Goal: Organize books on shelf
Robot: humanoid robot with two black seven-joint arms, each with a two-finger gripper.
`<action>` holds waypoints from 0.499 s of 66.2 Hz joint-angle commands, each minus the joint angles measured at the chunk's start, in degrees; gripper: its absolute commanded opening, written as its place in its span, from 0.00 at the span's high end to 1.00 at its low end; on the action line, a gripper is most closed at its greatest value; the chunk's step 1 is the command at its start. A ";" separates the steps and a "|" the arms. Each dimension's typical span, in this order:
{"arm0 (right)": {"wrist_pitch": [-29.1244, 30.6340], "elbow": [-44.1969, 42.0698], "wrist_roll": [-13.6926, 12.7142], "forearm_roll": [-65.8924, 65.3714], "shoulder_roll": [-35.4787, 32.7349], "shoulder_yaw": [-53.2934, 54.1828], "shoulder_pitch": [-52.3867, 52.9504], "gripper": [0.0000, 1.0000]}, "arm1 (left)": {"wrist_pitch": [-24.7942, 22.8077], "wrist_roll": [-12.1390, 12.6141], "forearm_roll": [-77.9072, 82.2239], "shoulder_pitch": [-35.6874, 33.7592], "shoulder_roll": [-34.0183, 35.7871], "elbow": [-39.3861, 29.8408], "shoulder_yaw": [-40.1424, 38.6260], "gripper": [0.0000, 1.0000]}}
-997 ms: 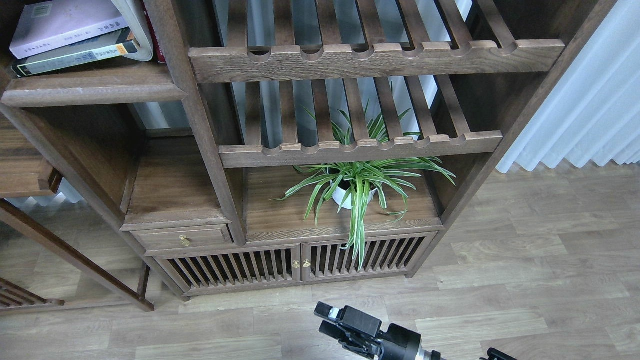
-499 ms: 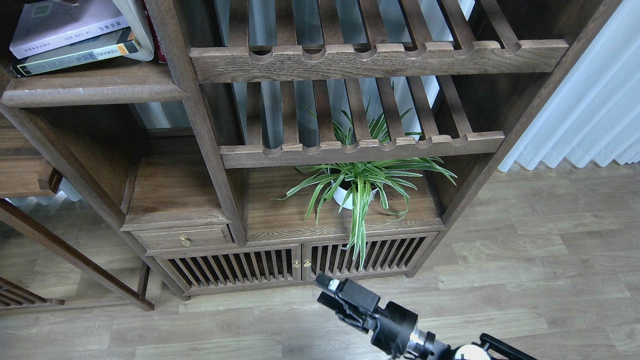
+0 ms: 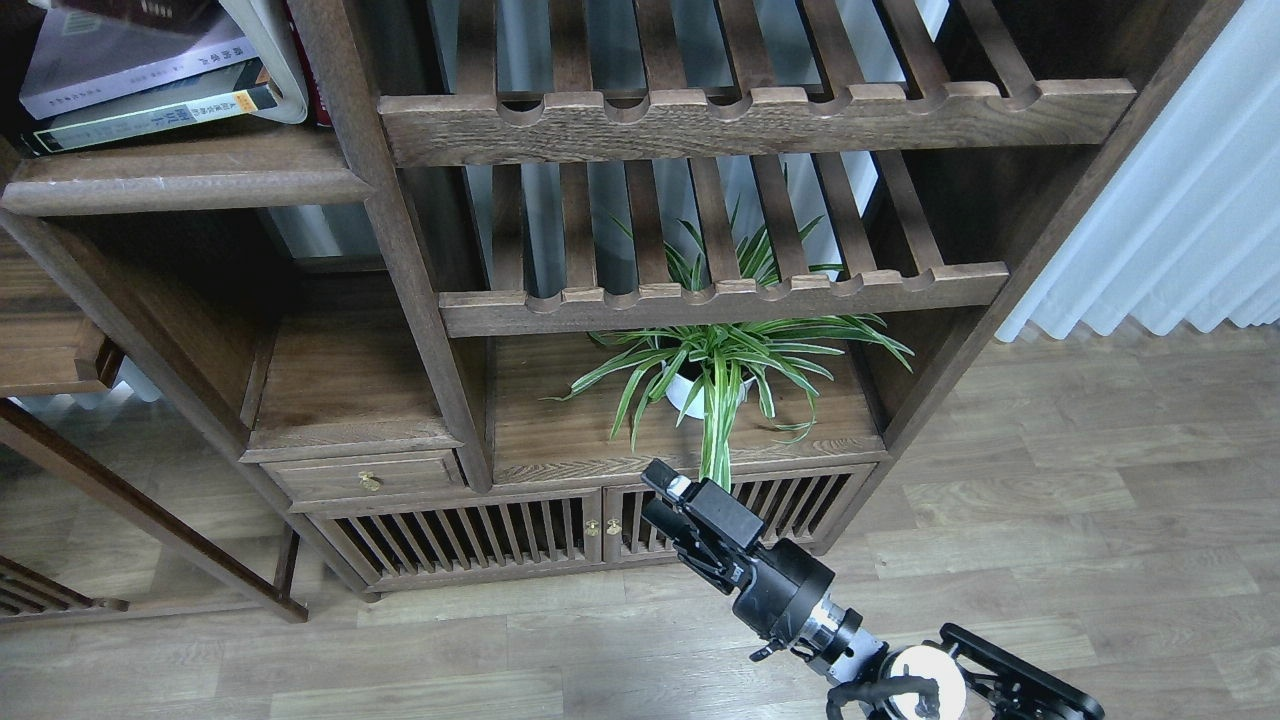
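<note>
The books lie stacked at the top left on the shelf (image 3: 190,180), a dark-brown board with a rounded front edge. The white-lavender book (image 3: 120,60) is on top of the black-grey book with a yellow-green panel (image 3: 150,115). The maroon book (image 3: 316,95) stands at the right behind a curled white cover. A dark shape with white marks (image 3: 140,10) sits over the lavender book at the top edge, likely a dark maroon book being brought in. My right gripper (image 3: 655,492) is low in the middle, in front of the cabinet doors, open and empty.
Two slatted racks with notched rails (image 3: 760,115) fill the middle bay. A potted spider plant (image 3: 715,370) stands under them, its leaves hanging just above my right gripper. Below are a drawer (image 3: 365,475), slatted doors (image 3: 480,535), wooden floor, and a white curtain (image 3: 1180,220) at the right.
My right arm has risen from the bottom edge up toward the cabinet doors and the plant. The dark shape has come in over the lavender book at the top left.
</note>
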 commanded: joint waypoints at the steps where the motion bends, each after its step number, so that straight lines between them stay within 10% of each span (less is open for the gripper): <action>1: 0.00 0.01 0.08 0.00 -0.08 0.01 0.00 0.04 | 0.00 0.62 -4.63 2.25 2.78 -3.73 -0.26 0.00; 20: 0.00 0.18 0.09 0.00 0.09 1.94 -0.09 0.04 | 0.00 0.45 -21.39 17.97 16.67 -19.61 -1.13 0.00; 33: 0.00 3.17 0.09 0.09 0.35 2.90 0.00 0.04 | 0.00 0.36 -25.02 22.21 13.96 -26.59 -0.43 0.00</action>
